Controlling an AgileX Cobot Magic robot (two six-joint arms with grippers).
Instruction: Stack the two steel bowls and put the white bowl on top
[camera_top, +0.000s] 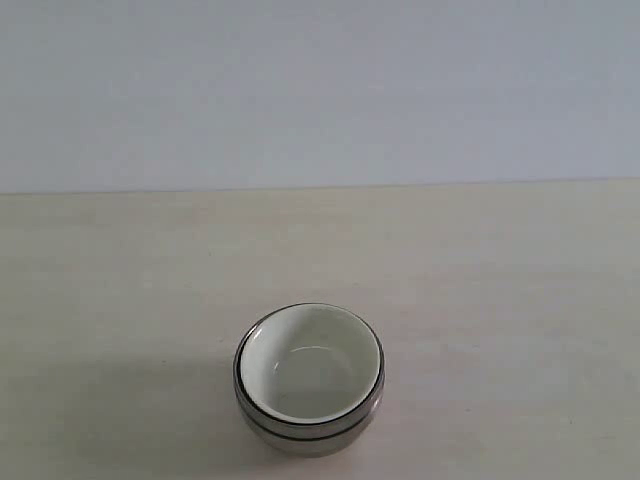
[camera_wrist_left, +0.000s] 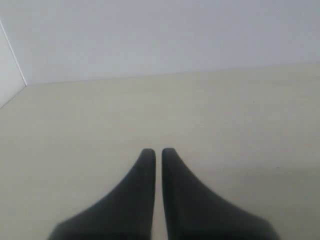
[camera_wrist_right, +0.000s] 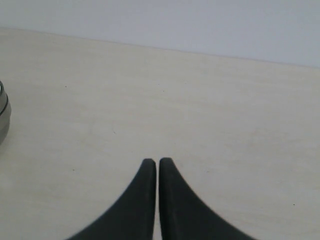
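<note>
The white bowl (camera_top: 310, 365) sits nested inside the two steel bowls (camera_top: 310, 432), which are stacked one in the other near the table's front middle in the exterior view. Only the steel rims and lower sides show around it. An edge of the steel stack (camera_wrist_right: 4, 117) appears in the right wrist view, well away from my right gripper (camera_wrist_right: 158, 162), which is shut with nothing in it. In its own wrist view my left gripper (camera_wrist_left: 155, 151) is shut over bare table, holding nothing. Neither gripper appears in the exterior view.
A pale wooden table (camera_top: 500, 280) carries the stack and runs back to a plain grey-white wall (camera_top: 320, 90). A wall corner (camera_wrist_left: 15, 65) shows in the left wrist view.
</note>
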